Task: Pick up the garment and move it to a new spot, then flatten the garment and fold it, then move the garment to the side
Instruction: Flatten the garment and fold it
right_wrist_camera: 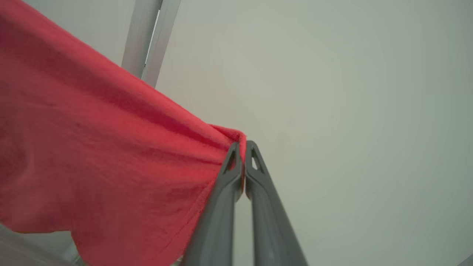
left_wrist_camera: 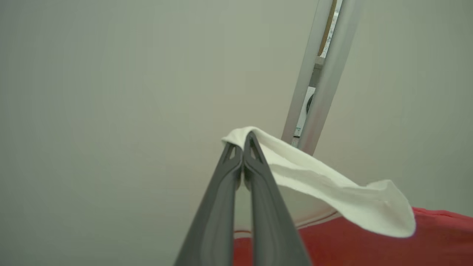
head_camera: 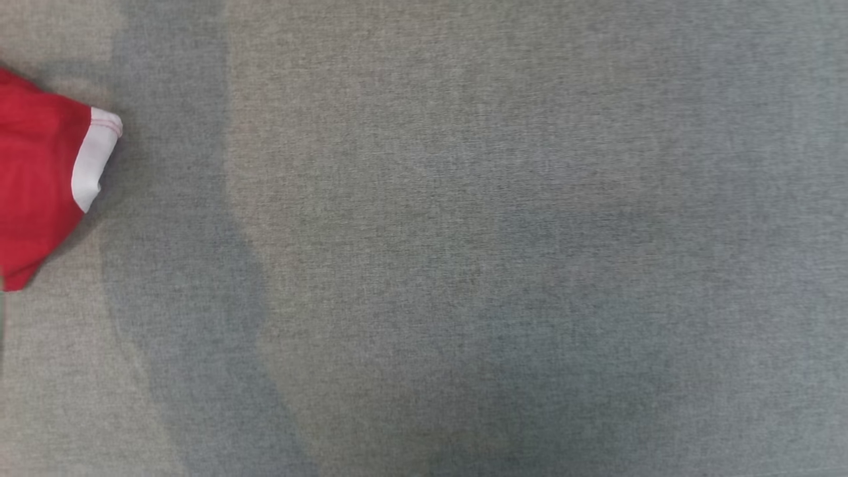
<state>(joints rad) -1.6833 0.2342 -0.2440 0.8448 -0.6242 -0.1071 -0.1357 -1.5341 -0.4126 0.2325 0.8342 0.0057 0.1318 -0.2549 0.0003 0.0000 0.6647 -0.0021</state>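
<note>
— Well, where is the garment (head_camera: 36, 185) now?

— At the far left edge of the head view. I see a red piece of soft knit, with a white band (head_camera: 93, 159) along one opening. It throws a soft shadow on the grey woven cover (head_camera: 464, 265) below. I cannot tell if it touches that cover.

— And the grippers?

— The left gripper (left_wrist_camera: 243, 147) has its two long dark fingers (left_wrist_camera: 221, 207) pressed together. They are smooth and matte, with a small triangular hole near each tip. The jaws are clamped on another white band. The band folds over the tips and runs to the right as a thick, slightly fuzzy strip. It meets the red cloth at the bottom of that view.

— The right one?

— The right gripper (right_wrist_camera: 244, 147) is closed too, clamped on a red edge of the garment. A small bunched corner stands just above the tips. From there the red fabric spreads to the left in a wide sheet with long diagonal creases. A line of stitching follows its lower edge.

— What is behind?

— A plain pale wall (left_wrist_camera: 111, 92), smooth and without pattern. A slim metal post (left_wrist_camera: 321, 74) with a rounded profile goes up at a slant in both wrist views.
</note>
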